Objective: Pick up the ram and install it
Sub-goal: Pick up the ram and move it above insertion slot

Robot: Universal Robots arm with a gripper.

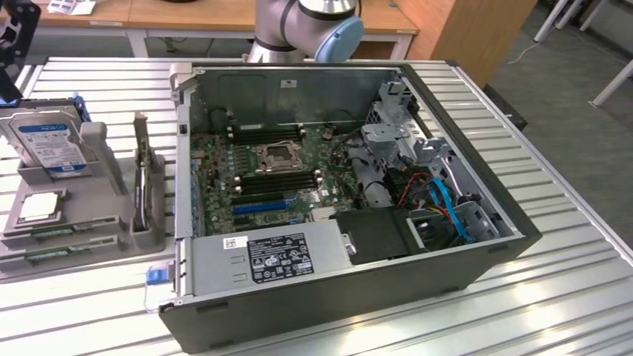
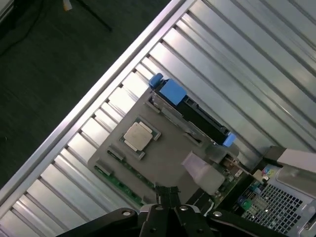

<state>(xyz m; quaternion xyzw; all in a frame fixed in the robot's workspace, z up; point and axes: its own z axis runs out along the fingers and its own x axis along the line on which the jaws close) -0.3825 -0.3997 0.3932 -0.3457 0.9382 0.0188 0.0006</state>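
- The ram (image 1: pixel 61 231) lies flat in a slot of the grey tray (image 1: pixel 104 222), untouched, with a second green stick (image 1: pixel 55 252) in the next slot along the tray's outer edge.
- The pincer (image 2: pixel 168 193) hangs above the tray (image 2: pixel 168 148), fingertips clenched together and grasping nothing.
- On the tray beside the sticks sits a square processor chip (image 1: pixel 40 204).
- At the tray's far end a hard drive (image 1: pixel 50 141) stands upright.
- An expansion card (image 1: pixel 144 178) stands on edge on the tray's side nearest the open computer case (image 1: pixel 346 297).
- Tray and case both rest on the slatted metal counter (image 1: pixel 554 297).
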